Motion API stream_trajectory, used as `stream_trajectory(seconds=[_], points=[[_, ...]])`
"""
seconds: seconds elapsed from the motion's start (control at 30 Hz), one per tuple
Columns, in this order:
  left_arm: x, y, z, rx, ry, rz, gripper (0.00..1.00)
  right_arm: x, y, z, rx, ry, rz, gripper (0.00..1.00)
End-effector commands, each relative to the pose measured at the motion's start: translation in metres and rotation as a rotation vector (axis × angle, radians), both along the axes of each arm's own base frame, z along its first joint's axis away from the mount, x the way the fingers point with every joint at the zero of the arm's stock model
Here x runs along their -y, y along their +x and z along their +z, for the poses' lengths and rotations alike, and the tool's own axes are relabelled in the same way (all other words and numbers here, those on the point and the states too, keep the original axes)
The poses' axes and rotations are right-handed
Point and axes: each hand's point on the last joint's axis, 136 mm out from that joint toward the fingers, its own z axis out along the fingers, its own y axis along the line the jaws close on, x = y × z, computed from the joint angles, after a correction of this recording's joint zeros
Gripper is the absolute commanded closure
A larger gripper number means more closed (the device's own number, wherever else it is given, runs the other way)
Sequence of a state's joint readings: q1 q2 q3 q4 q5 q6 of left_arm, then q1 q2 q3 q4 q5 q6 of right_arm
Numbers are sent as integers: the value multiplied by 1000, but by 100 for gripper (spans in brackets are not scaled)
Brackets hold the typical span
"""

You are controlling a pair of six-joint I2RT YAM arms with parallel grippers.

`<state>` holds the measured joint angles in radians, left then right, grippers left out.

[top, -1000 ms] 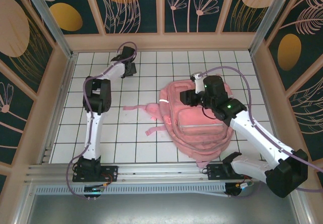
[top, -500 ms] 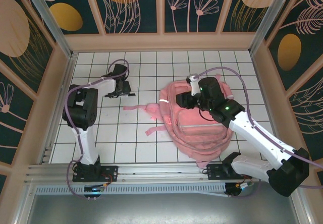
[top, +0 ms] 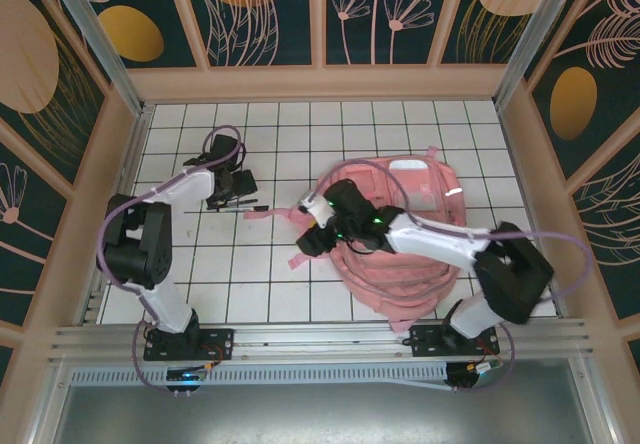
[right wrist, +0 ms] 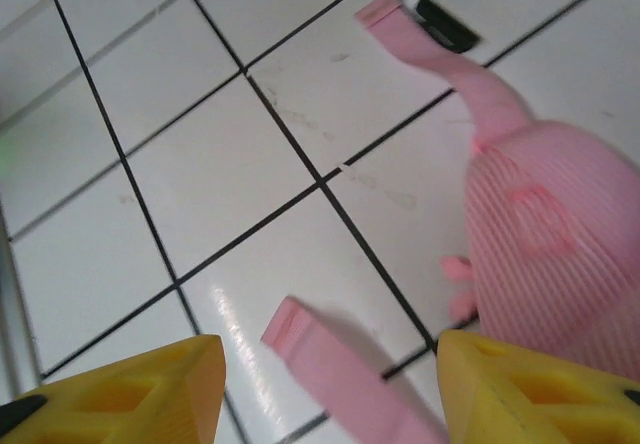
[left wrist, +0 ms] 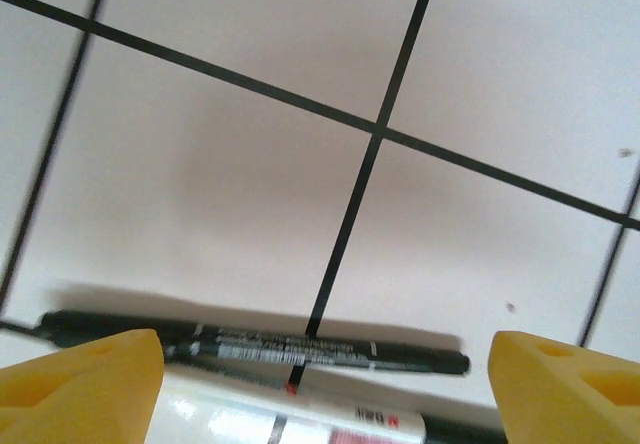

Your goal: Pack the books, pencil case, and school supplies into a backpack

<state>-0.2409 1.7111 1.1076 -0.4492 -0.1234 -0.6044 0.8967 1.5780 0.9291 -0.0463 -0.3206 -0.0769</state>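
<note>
Pink fabric backpack (top: 405,282) lies slumped on the white gridded bench (top: 250,274), right of centre, its ribbed mesh facing left. We note the right hand (right wrist: 330,384) open above a flat webbing strap (right wrist: 345,369). Left hand (left wrist: 320,379) open, straddling thin dark pens (left wrist: 300,348) lying loose.

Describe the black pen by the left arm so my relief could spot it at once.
Start at the big pink fabric backpack and follow its thin pink strap left to the tip. There, on the white tiled table, between the open jaws of the left gripper, lies the slim all-black pen with fine pale print. Its only lookalike is the white-barrelled pen beside it.
</note>
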Motion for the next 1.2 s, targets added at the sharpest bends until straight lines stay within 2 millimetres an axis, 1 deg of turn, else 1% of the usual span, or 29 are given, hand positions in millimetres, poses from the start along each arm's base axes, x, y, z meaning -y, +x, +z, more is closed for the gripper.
stream_trajectory(seconds=[0.0, 0.1, 0.2, 0.33, 0.43, 0.5, 0.53, 0.63, 0.73, 0.87, 0.97, 1.1, 1.13, 1.17], points=[[-16, -14, 29, 2, 54, 52, 13, -45, 9, 11, 154, 79, 212, 42], [-25, -24, 42, -8, 82, 77, 13, -69, 14, -8, 276, 76, 351, 44], [-38, -34, 48, -15, 85, 120, 16, -89, 28, -15, 335, 105, 420, 49], [-67, -46, 42, -51, 55, 207, 19, -109, 52, -31, 340, 108, 441, 54], [-86, -51, 45, -37, 50, 261, 19, -117, 70, -52, 310, 66, 417, 56], [-97, -53, 46, -27, 44, 290, 19, -121, 83, -61, 288, 52, 391, 56], [-102, -54, 46, -26, 35, 307, 19, -122, 90, -65, 272, 45, 368, 57], [-115, -56, 46, -17, 14, 342, 19, -124, 103, -77, 242, 16, 335, 60], [-120, -59, 49, 0, 32, 350, 19, -124, 109, -82, 217, -4, 326, 60], [-122, -64, 47, -5, 47, 350, 19, -120, 117, -86, 210, -26, 306, 61], [-120, -67, 45, 2, 36, 347, 19, -116, 113, -94, 158, -43, 329, 62], [-117, -65, 47, 17, 18, 341, 19, -105, 104, -114, 118, -103, 356, 67], [-117, -71, 38, -6, 17, 341, 19, -103, 102, -118, 112, -117, 363, 68], [-116, -71, 37, -6, 13, 341, 19, -101, 101, -122, 113, -135, 366, 69]])
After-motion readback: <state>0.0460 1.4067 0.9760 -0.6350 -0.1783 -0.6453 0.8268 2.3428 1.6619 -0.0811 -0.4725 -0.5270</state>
